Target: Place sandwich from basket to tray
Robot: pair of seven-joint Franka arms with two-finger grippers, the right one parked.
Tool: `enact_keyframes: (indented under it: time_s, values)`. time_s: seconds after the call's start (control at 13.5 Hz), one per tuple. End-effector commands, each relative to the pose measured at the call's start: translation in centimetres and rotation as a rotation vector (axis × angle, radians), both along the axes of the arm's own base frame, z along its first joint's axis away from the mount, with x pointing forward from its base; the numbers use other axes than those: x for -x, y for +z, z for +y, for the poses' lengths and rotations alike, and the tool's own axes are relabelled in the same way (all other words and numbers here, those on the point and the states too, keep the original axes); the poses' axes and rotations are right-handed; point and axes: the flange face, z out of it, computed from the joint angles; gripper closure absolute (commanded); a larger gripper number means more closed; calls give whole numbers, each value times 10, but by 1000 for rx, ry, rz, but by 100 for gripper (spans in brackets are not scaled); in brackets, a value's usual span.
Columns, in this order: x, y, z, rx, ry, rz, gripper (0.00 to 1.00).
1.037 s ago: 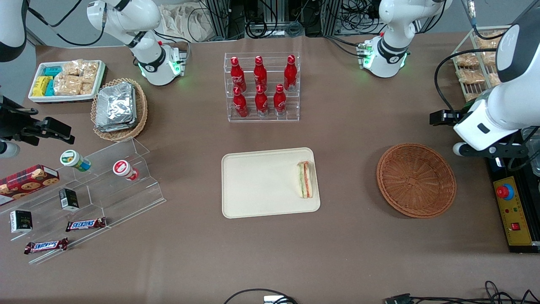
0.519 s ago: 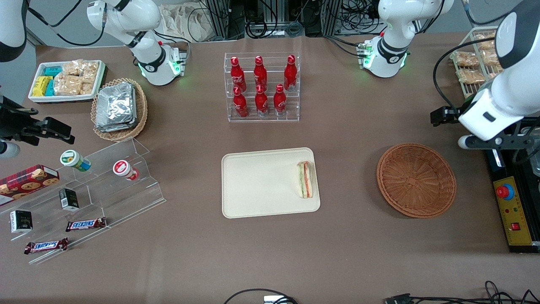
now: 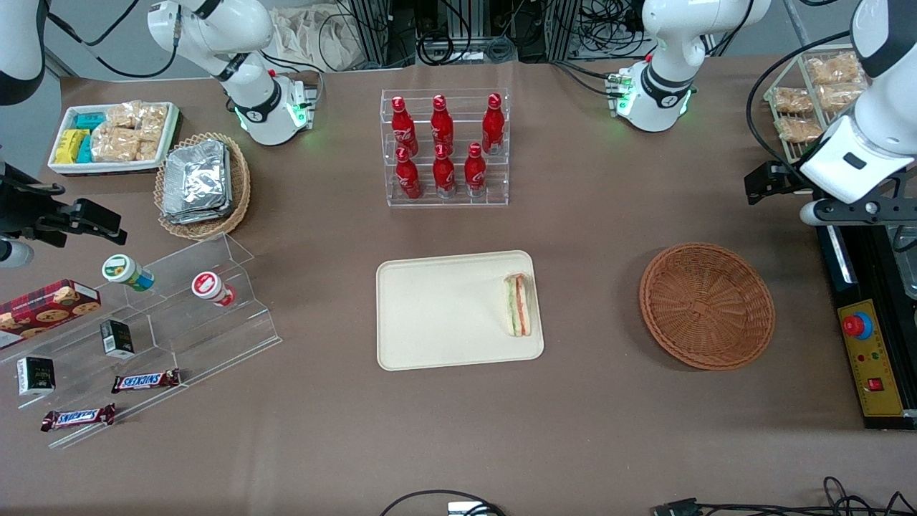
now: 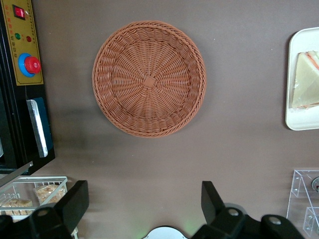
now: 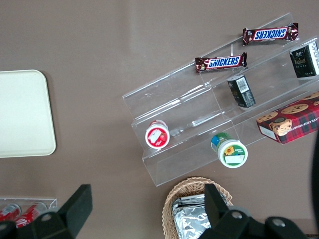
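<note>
Sandwich [image 3: 518,304] sits on the cream tray [image 3: 437,315], standing upright with its striped red, orange and green edge showing upward, tucked against the tray's rim at the end nearest the wicker basket [image 3: 707,306]. That reads as a short carry — set down at the first bit of tray the working arm reaches. In the wrist view the same white wedge [image 4: 305,82] lies just inside the tray's rounded corner [image 4: 294,122].

The basket [image 4: 149,78] holds nothing; its woven floor is bare all the way round. So the job looks done, judging from how things lie.

The left gripper [image 4: 144,201] hangs high above the bare brown tablecloth, near the basket, toward the working arm's end of the table. Its two black fingers [image 4: 76,199] stand wide apart, with nothing between them and touching nothing. In the front view the gripper [image 3: 849,209] hangs close to the wire rack of bagged snacks [image 3: 813,100] — well apart from the tray.
</note>
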Motion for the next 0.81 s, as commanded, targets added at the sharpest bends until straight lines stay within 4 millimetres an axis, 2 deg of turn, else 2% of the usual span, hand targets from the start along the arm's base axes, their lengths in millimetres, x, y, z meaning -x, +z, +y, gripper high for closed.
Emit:
enact_keyframes:
  time_s: [0.0,0.15,0.74]
  values:
    - [-2,3,2,17,-3,-8,0]
    - [-5,-4,2,18,-3,7,0]
    - [-3,-5,3,11,47,22,0]
